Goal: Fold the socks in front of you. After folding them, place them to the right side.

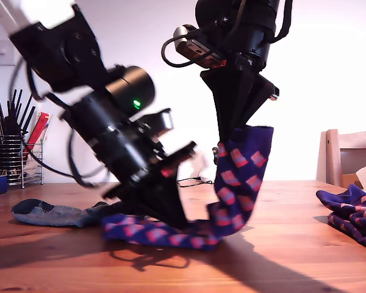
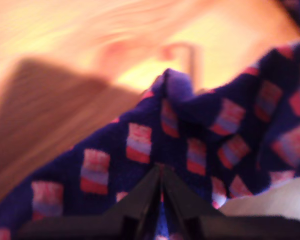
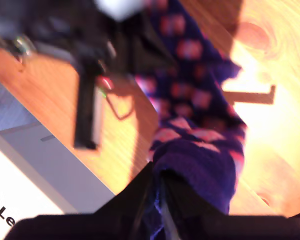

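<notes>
Our first gripper (image 1: 174, 210) pins the checked sock (image 1: 232, 195) low on the desk (image 1: 293, 256), fingers pinching knit | our second gripper (image 1: 235, 131) lifts its cuff, fingers clamped | writing "Le" partly readable in second wrist view

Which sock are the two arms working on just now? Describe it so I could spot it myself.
On the wooden table, mid-scene in the exterior view, it is the checked sock, navy-purple with red-pink blocks. One end hangs up from my second tool; the other lies pinned under my first tool. The plain grey-blue sock beside it lies flat.
</notes>
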